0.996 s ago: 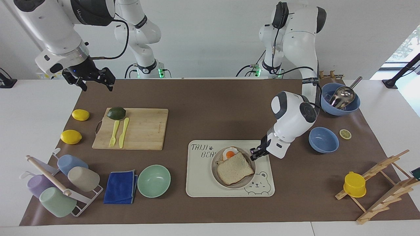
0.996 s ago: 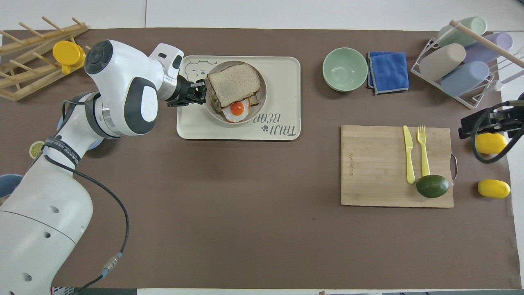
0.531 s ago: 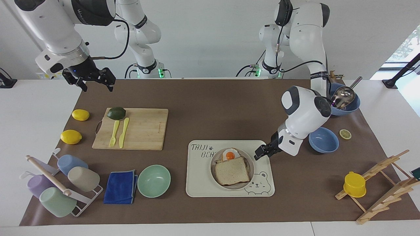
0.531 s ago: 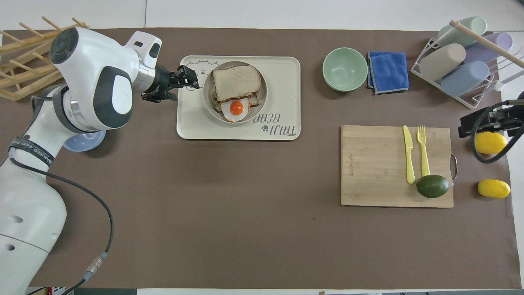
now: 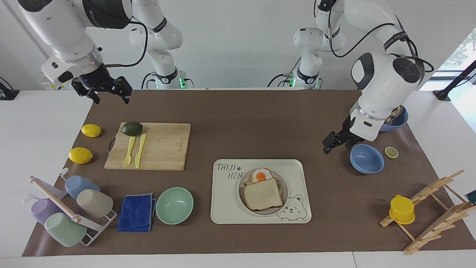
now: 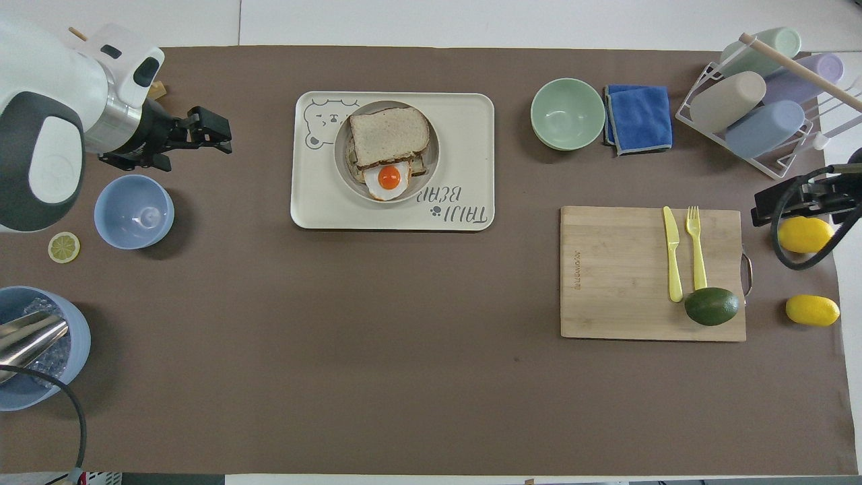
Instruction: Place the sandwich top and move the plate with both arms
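Judging by the frame's lower middle, the sandwich top (image 5: 263,193) is already laid on the plate (image 5: 282,186), which hasn't been moved yet; left gripper (image 5: 336,140) and right gripper (image 5: 106,91) are spread wide, empty.

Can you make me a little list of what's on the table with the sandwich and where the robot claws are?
bread top: sandwich top lies on the fried egg toast
plate: plate sits on the bear tray
left claw: left claw open, empty, up over the brown mat beside the small blue bowl
right claw: right claw open, empty, waiting up over the mat's edge at the right arm's end
next to tray: mint-green bowl
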{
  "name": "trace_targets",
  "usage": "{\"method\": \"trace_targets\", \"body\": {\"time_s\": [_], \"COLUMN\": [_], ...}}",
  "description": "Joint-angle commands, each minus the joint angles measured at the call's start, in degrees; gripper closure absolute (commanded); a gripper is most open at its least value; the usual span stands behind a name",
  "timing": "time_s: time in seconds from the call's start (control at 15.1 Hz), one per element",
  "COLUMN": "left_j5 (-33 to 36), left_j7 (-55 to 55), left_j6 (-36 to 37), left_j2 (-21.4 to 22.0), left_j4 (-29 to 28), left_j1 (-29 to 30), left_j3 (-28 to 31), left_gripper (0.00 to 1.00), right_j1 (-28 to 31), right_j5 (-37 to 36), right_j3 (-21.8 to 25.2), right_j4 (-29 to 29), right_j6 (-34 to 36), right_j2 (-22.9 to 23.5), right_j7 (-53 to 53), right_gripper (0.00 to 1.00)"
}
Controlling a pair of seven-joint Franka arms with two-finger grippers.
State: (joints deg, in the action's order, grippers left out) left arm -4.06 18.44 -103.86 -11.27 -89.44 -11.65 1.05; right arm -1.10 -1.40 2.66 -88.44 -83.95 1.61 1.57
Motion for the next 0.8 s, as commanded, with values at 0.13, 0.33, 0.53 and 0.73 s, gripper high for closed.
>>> {"method": "trace_targets", "body": {"time_s": [0.13,0.33,0.53,0.73], "left_j5": [2.6,2.7,2.9,2.8], "left_j7": [-4.8,-8.5,-9.9,-15.3], "left_j6": [12.1,19.6,23.9,24.0], "left_j2": [10.7,14.6,16.8,17.6], "left_j4": [-1.5,-1.5,-2.3,-4.6], "left_j1": [0.0,0.3,4.6,9.6], "left_j3": [0.9,1.0,-1.7,-6.0], "left_gripper": [0.00,0.00,0.00,0.00], "right_j1": [0.3,0.3,0.5,0.5], "right_j5": [0.3,0.3,0.3,0.3], "right_j3": [-1.0,-2.1,-2.2,-2.2], "right_j4": [0.5,0.5,0.5,0.6], "right_j6": [1.6,1.9,1.5,1.3], "right_j2": [-0.1,-0.2,-0.1,-0.1], "right_j7": [0.5,0.5,0.4,0.4], "right_gripper": [0.00,0.00,0.00,0.00]}}
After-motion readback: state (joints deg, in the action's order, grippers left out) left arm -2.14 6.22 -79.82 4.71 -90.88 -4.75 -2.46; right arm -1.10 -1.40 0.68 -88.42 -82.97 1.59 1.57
